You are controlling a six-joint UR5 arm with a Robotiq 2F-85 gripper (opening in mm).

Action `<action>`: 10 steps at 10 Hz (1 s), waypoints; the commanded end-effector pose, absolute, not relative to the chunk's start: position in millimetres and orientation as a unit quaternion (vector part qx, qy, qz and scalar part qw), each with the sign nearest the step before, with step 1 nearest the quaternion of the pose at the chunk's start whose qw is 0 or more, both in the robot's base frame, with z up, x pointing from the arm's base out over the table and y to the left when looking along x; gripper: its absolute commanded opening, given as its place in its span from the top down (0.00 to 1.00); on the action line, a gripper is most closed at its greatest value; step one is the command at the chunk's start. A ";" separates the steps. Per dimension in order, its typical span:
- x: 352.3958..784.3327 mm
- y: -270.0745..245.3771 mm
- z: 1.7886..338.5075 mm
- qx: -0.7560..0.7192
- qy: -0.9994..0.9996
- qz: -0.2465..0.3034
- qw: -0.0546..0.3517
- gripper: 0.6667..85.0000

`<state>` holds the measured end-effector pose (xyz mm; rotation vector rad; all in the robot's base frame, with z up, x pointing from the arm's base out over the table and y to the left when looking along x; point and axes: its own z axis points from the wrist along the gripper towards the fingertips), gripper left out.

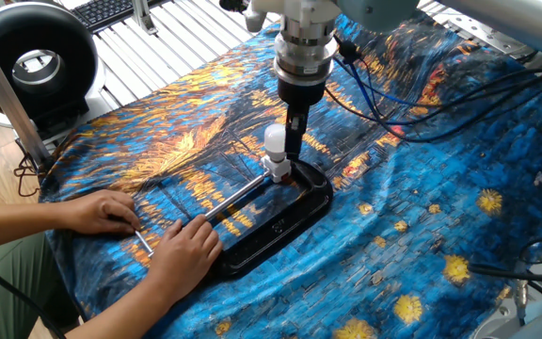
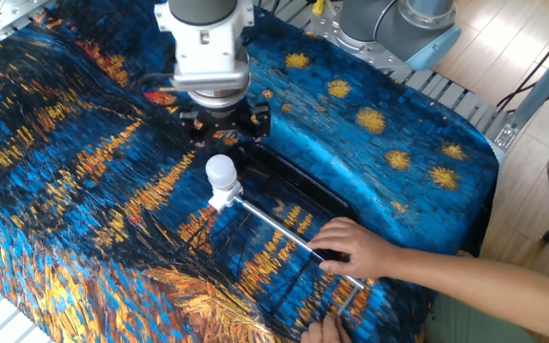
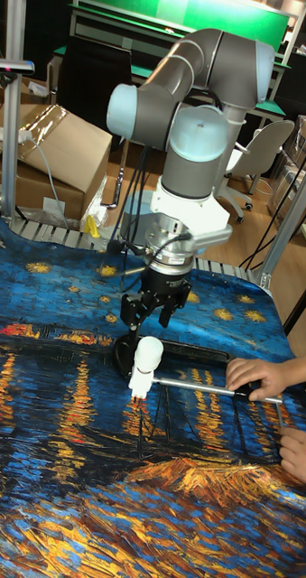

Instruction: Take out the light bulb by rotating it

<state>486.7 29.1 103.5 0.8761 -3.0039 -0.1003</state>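
The light bulb (image 1: 275,141) (image 2: 220,171) (image 3: 150,351) is small, white and frosted, and stands upright in a white socket (image 1: 278,169) (image 2: 221,198) at the end of a metal rod (image 1: 238,193) (image 2: 284,233). My gripper (image 1: 294,130) (image 2: 223,126) (image 3: 153,312) hangs just above and behind the bulb, open. Its dark fingers are spread to either side and touch nothing. A person's hands (image 1: 182,247) (image 2: 355,250) hold the rod's other end down.
A black tray (image 1: 294,212) (image 2: 303,186) lies under the socket on a blue and orange painted cloth (image 1: 422,217). Cables (image 1: 412,94) trail from the arm across the cloth. A black round fan (image 1: 31,61) stands at the far left, with a cardboard box (image 3: 53,144) beyond the table.
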 end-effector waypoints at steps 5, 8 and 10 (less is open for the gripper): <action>505.3 37.2 101.3 0.167 -0.986 -0.028 -0.005 0.29; 508.2 38.1 98.2 0.155 -0.988 -0.026 -0.004 0.30; 509.4 38.0 96.2 0.151 -0.988 -0.026 -0.005 0.32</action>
